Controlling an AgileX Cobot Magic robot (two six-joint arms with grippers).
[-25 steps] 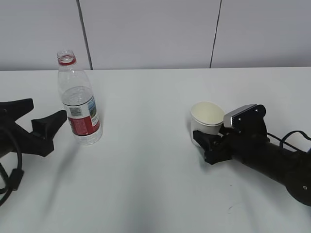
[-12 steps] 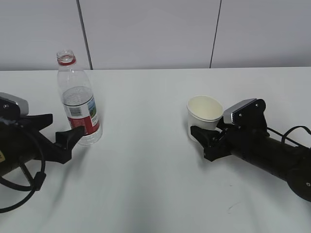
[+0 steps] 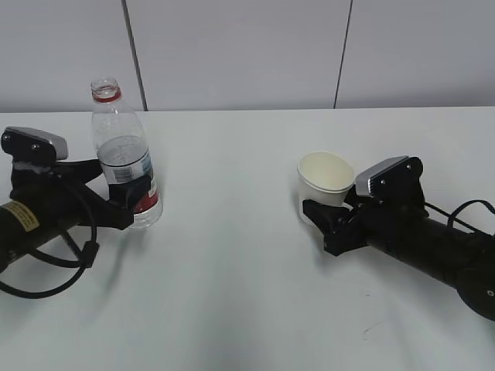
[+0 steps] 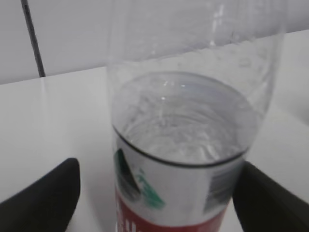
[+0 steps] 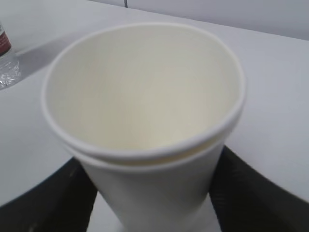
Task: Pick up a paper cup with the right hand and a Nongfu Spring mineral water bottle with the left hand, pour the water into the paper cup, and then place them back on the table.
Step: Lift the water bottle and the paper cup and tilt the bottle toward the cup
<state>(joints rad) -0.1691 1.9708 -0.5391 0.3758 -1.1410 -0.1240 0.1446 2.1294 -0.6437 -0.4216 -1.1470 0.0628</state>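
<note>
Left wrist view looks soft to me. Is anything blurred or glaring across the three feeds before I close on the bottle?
Left wrist view: the bottle fills the frame, its label soft, both fingers blurred at the lower corners, no strong glare. Right wrist view: the paper cup is fairly clear, its base and the fingers soft. Exterior view: even light, faint shadows on the table, both arms sharp.
</note>
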